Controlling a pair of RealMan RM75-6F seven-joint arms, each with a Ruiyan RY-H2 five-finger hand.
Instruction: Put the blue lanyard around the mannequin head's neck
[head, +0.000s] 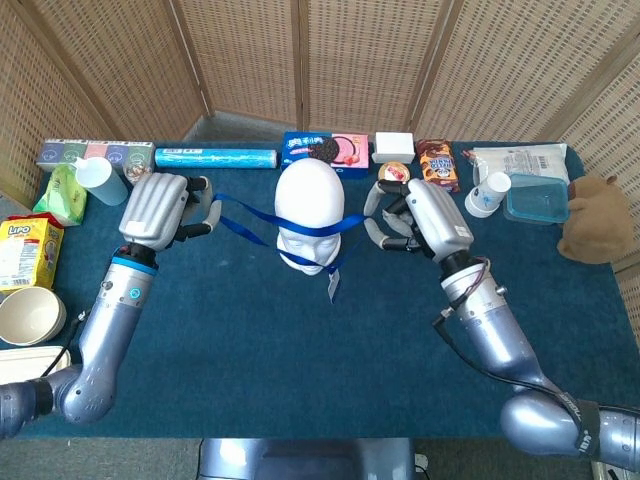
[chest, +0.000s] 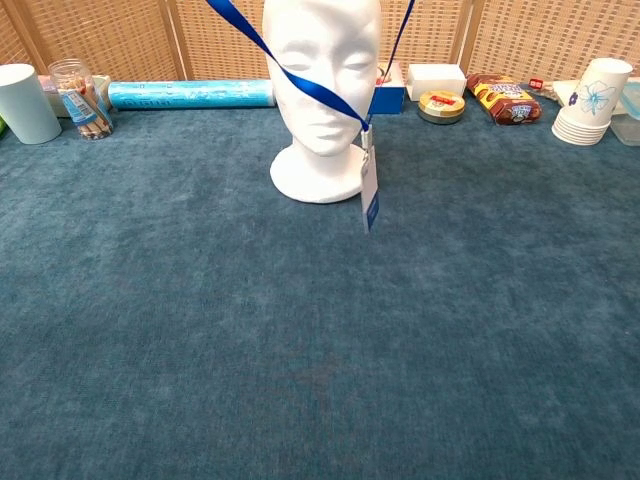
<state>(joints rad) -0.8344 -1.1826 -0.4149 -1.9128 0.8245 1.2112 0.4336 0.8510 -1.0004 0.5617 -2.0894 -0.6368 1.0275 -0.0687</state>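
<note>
A white mannequin head (head: 310, 215) (chest: 322, 90) stands upright at the table's back middle, facing me. The blue lanyard (head: 262, 217) (chest: 308, 84) is stretched in the air across the head's face, and its badge card (head: 333, 286) (chest: 369, 190) dangles edge-on in front of the base. My left hand (head: 166, 211) grips the strap's left end, level with the head and to its left. My right hand (head: 412, 218) holds the strap's right end just right of the head. Neither hand shows in the chest view.
Along the back edge stand a blue foil roll (head: 216, 158), a cookie box (head: 322, 150), a small tin (head: 393, 175), a snack bag (head: 437, 165), stacked paper cups (head: 487, 194) and a plastic tub (head: 536, 198). A light-blue cup (head: 99, 179) and a jar are at the back left.
</note>
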